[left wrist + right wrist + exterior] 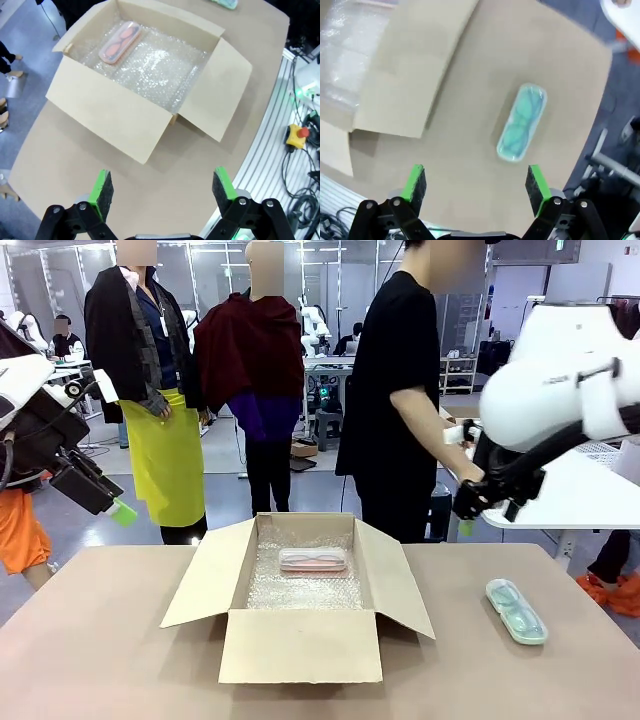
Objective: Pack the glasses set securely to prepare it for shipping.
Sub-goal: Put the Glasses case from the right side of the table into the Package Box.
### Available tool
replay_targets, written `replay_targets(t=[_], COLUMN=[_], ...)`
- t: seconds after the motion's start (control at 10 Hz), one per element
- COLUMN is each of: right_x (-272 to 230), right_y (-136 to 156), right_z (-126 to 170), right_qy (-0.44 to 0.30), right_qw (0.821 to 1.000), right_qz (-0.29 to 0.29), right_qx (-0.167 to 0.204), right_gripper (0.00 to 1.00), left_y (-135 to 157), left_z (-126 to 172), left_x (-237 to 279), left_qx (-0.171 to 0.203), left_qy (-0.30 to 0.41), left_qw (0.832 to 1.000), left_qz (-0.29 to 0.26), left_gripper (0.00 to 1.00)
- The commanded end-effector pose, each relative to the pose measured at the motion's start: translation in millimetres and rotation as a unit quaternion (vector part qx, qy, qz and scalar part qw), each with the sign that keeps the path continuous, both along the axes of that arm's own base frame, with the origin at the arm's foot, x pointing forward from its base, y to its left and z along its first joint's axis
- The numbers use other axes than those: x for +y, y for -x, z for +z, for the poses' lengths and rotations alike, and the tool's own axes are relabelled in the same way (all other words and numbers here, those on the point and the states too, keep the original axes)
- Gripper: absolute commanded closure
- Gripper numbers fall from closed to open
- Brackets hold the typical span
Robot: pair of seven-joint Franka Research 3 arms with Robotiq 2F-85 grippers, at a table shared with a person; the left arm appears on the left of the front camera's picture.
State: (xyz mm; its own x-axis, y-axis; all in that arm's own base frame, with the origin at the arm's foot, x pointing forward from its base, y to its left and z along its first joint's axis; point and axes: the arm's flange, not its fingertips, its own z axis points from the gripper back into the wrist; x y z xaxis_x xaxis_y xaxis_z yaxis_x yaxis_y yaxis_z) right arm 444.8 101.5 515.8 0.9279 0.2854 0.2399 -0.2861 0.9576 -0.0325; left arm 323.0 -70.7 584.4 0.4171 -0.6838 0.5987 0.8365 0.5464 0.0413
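Observation:
The pale pink glasses case (313,559) lies on bubble wrap at the far side of the open cardboard box (300,642), also in the left wrist view as the pink case (119,41). The mint green glasses case (516,610) rests on the table to the right of the box; the right wrist view looks down on the green case (522,122). My left gripper (161,192) hovers open high above the table's near left part. My right gripper (476,184) hangs open above the green case, nothing between its fingers.
The box's flaps (205,575) spread outward on all sides over the brown table (100,640). A person in black (400,390) stands behind the table's far edge. A white table (570,490) stands at the right.

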Motion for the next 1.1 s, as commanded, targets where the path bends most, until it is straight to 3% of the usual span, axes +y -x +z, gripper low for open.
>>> replay_targets(t=[0.0,0.3,0.4,0.9,1.0], right_x=[-35,-79,-69,-72,-67], right_y=[26,28,29,30,6], right_z=[-8,-15,-13,-15,-24], right_qy=[-0.040,-0.017,-0.031,-0.028,-0.032], right_qw=[0.996,0.992,0.995,0.995,0.996], right_qz=[-0.080,-0.121,-0.095,-0.096,-0.073], right_qx=[-0.008,-0.028,0.002,-0.002,0.032], right_gripper=[0.00,0.00,0.00,0.00,0.00], left_y=[1,1,1,1,1], left_z=[2,2,2,2,2], left_x=[1,1,1,1,1], left_qx=[0.004,0.004,0.004,0.004,0.004], left_qy=[0.010,0.010,0.010,0.010,0.010], left_qw=[1.000,1.000,1.000,1.000,1.000], left_qz=[-0.004,-0.004,-0.004,-0.004,-0.004], left_gripper=[0.00,0.00,0.00,0.00,0.00])
